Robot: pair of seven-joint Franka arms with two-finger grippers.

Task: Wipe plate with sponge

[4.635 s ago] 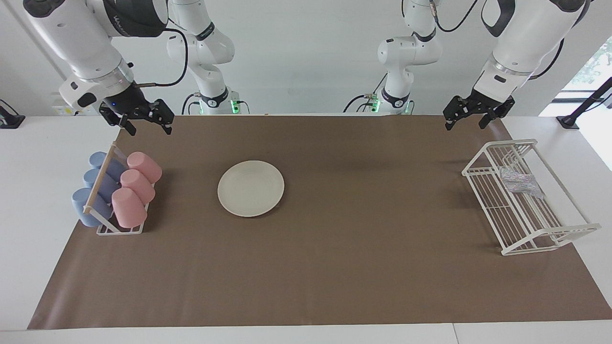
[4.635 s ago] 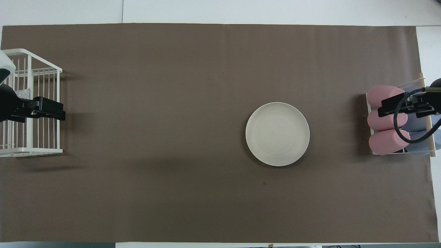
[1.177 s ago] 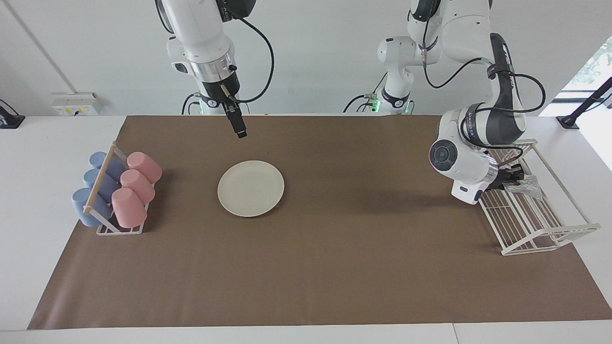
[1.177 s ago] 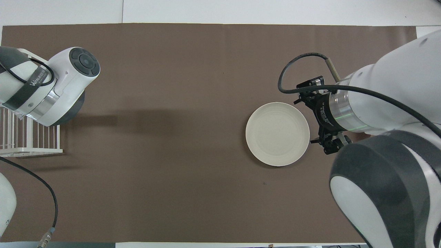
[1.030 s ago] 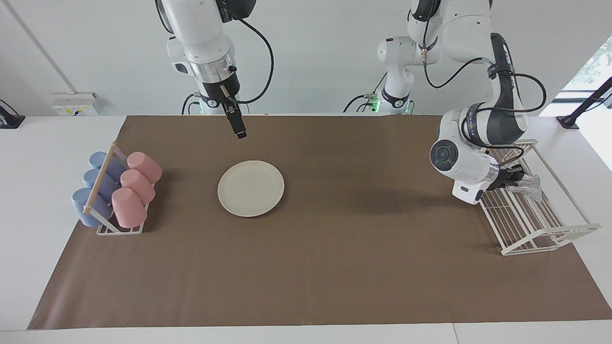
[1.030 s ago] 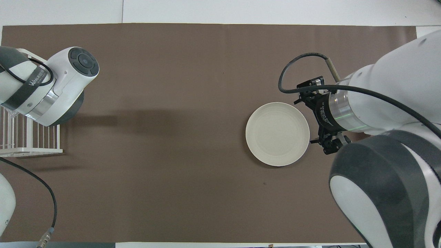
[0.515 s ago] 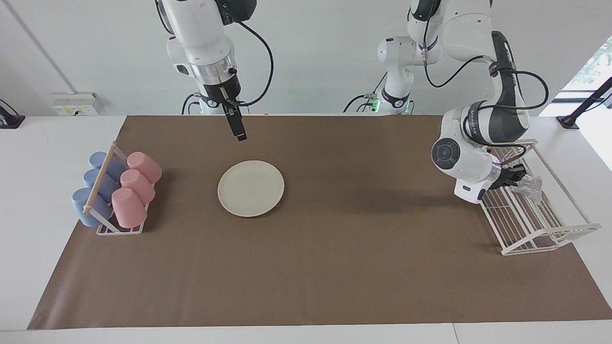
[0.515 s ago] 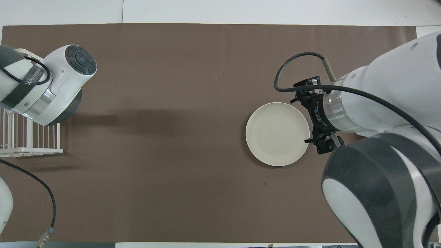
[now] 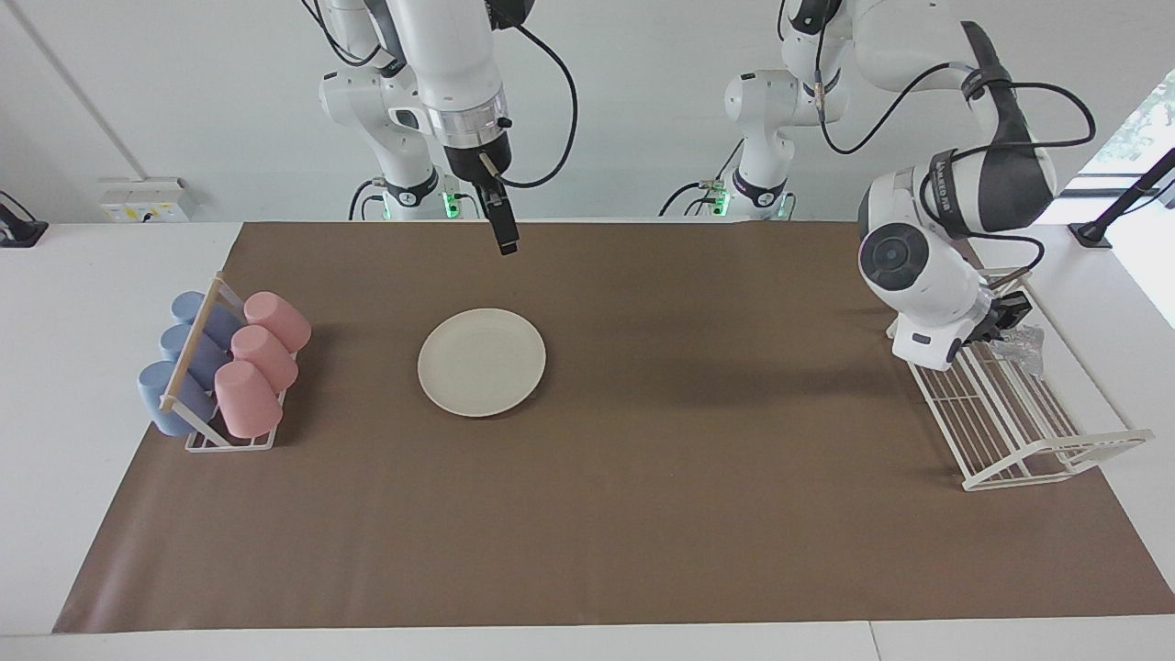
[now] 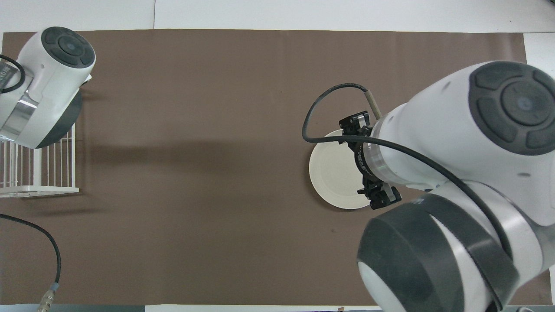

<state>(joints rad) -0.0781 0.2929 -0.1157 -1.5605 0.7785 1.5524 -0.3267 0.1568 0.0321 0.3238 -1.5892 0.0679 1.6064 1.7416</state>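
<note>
The round cream-white plate (image 9: 481,362) lies flat on the brown mat; in the overhead view the right arm's wrist covers part of the plate (image 10: 331,173). My right gripper (image 9: 506,240) hangs high in the air, pointing down and open, with nothing in it. From above it sits over the plate's edge toward the right arm's end. My left gripper (image 9: 1009,323) is over the white wire rack (image 9: 1056,462), shut on the silvery-grey sponge (image 9: 1023,342). The sponge hangs lifted off the rack's wires.
A small rack of blue and pink cups (image 9: 225,363) stands at the right arm's end of the mat. The wire rack's corner (image 10: 39,188) shows in the overhead view under the left arm. The brown mat (image 9: 698,496) lies bare between the plate and the wire rack.
The left gripper shut on the sponge and lifted it off the rack. The right gripper slid sideways toward the table's middle and now covers part of the plate from above.
</note>
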